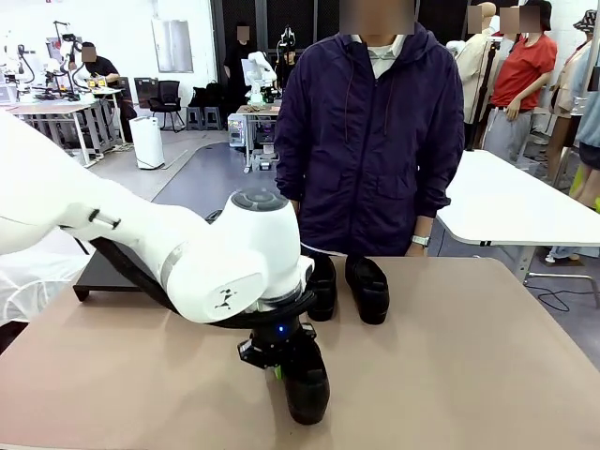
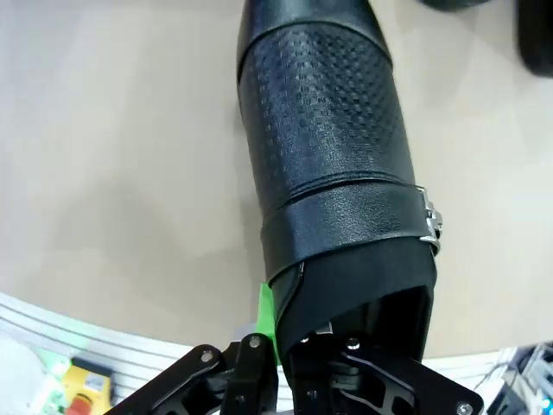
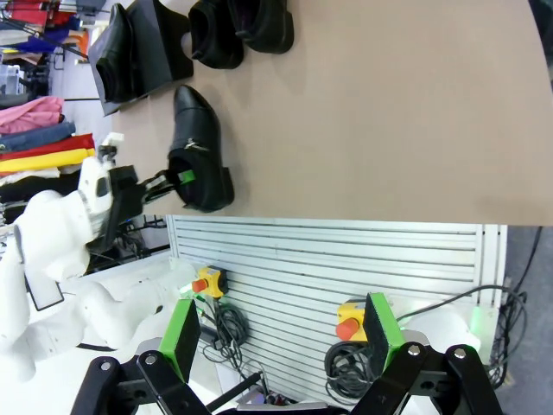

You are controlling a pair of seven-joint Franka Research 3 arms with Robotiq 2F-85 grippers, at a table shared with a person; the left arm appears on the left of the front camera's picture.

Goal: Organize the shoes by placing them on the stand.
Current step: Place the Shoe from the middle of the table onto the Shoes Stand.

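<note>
Closest in, my left tool (image 2: 298, 346) is clamped on the heel rim of one shoe (image 2: 324, 138), with a green pad (image 2: 266, 318) pressed against the outside of the leather. The toe points to twelve o'clock over the beige surface (image 2: 112, 156). A small metal buckle (image 2: 429, 222) sits on the strap at three o'clock; I cannot read any lettering on it. My right tool (image 3: 281, 333) hangs with its fingers wide apart, holding nothing.

My right wrist view lets me count four shoes: the clamped one at nine o'clock (image 3: 200, 147), two side by side at twelve (image 3: 216, 35) (image 3: 263, 22), and one (image 3: 115, 60) at ten o'clock that appears to rest on the stand (image 3: 164, 47). It also shows two red stop buttons on yellow boxes (image 3: 207, 281) (image 3: 350, 324).

From the front I count three shoes: mine at six o'clock (image 1: 305, 389) and a pair (image 1: 322, 286) (image 1: 367, 289) near the person (image 1: 375, 141). My left arm (image 1: 187, 253) hides most of the stand (image 1: 98, 272).
</note>
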